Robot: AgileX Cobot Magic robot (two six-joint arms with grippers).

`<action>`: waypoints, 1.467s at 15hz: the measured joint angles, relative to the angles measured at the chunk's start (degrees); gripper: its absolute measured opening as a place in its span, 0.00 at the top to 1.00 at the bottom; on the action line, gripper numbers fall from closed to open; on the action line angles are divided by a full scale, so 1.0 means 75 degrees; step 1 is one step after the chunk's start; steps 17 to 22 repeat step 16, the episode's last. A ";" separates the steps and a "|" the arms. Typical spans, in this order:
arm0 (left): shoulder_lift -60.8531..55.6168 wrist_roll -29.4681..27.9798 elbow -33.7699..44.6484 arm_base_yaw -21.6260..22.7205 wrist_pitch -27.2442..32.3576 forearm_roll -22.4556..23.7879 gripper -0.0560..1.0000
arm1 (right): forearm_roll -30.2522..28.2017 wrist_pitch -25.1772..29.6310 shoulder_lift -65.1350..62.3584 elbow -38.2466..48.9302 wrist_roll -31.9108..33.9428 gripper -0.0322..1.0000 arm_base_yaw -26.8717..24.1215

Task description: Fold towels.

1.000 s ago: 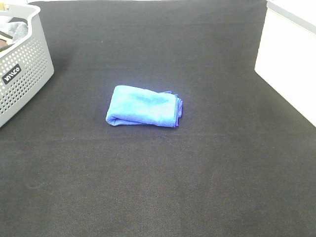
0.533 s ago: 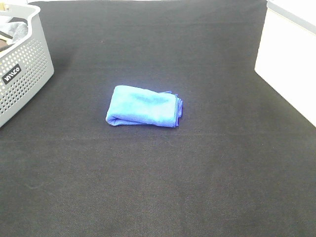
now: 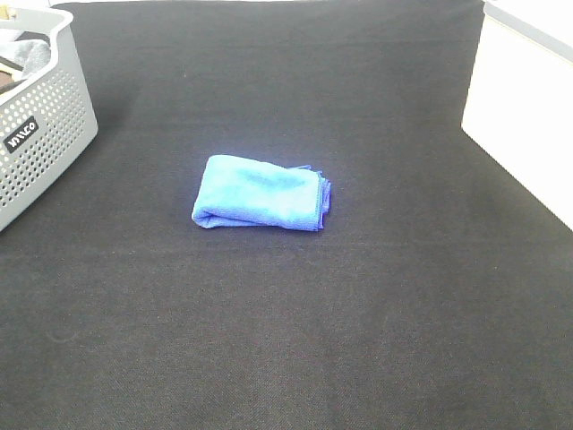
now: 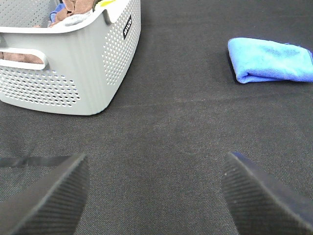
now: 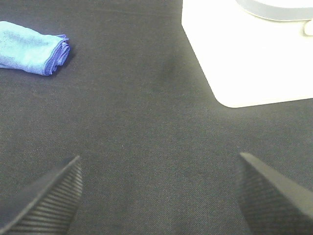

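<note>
A bright blue towel [image 3: 261, 193] lies folded into a small bundle near the middle of the black table, its layered edges to the right. The left wrist view catches the towel [image 4: 270, 60] far off, and so does the right wrist view, where the towel [image 5: 33, 48] shows its stacked hems. Neither gripper appears in the high view. My left gripper [image 4: 155, 196] stands open over bare black cloth, nothing between its fingers. My right gripper [image 5: 159, 193] is open too, holding nothing, well away from the towel.
A grey perforated basket [image 3: 40, 134] with cloths inside stands at the far left; the basket [image 4: 73, 73] sits close ahead of the left gripper. A white block [image 3: 524, 116] lines the right side, and the white block [image 5: 249, 54] lies near the right gripper.
</note>
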 joint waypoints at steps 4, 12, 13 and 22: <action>0.0000 0.0000 0.0000 0.0000 0.0000 0.0000 0.26 | 0.0000 0.0000 0.0000 0.0000 0.0000 0.19 0.0000; 0.0000 0.0000 0.0000 0.0000 0.0000 0.0000 0.26 | 0.0000 0.0000 0.0000 0.0000 0.0000 0.19 0.0000; 0.0000 0.0000 0.0000 0.0000 0.0000 0.0000 0.26 | 0.0000 0.0000 0.0000 0.0000 0.0000 0.19 0.0000; 0.0000 0.0000 0.0000 0.0000 0.0000 0.0000 0.26 | 0.0000 0.0000 0.0000 0.0000 0.0000 0.19 0.0000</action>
